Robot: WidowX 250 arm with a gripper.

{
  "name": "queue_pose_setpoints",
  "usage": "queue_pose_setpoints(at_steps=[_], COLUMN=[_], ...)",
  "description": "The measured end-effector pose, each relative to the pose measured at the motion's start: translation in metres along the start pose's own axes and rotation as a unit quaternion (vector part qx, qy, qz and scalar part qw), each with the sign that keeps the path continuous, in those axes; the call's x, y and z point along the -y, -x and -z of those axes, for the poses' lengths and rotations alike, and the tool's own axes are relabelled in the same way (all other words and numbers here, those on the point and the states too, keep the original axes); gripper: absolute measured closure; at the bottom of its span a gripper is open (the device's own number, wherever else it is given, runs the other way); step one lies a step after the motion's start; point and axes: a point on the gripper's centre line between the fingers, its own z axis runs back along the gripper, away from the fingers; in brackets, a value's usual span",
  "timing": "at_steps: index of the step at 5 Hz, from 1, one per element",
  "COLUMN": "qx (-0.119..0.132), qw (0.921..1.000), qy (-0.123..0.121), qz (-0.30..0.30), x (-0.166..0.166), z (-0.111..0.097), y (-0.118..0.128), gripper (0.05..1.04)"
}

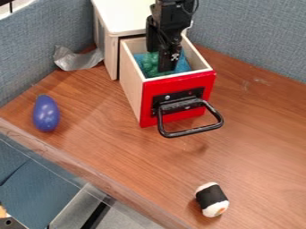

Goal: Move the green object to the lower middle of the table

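green object (149,62) lies inside the red-fronted drawer (179,81), just to the view's left of the lower end of the gripper (160,61); how far open that is, or whether it grips anything, i cannot tell.

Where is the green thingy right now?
In the camera view, the green thing is inside the open red-fronted drawer, toward the drawer's left side in the picture, right by the gripper.
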Motion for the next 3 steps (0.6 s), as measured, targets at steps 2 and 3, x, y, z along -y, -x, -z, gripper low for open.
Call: queue_pose_setpoints(at_steps=[2, 3], qx=[-0.002, 0.012], qw=[0.9999, 0.9998], qy=[0.010, 0.013], qz=[0.005, 0.013], x=[0.0005, -0.0032], z=[0.0150, 0.0165], y=[-0.0054, -0.0103], gripper=[0.133, 0.416])
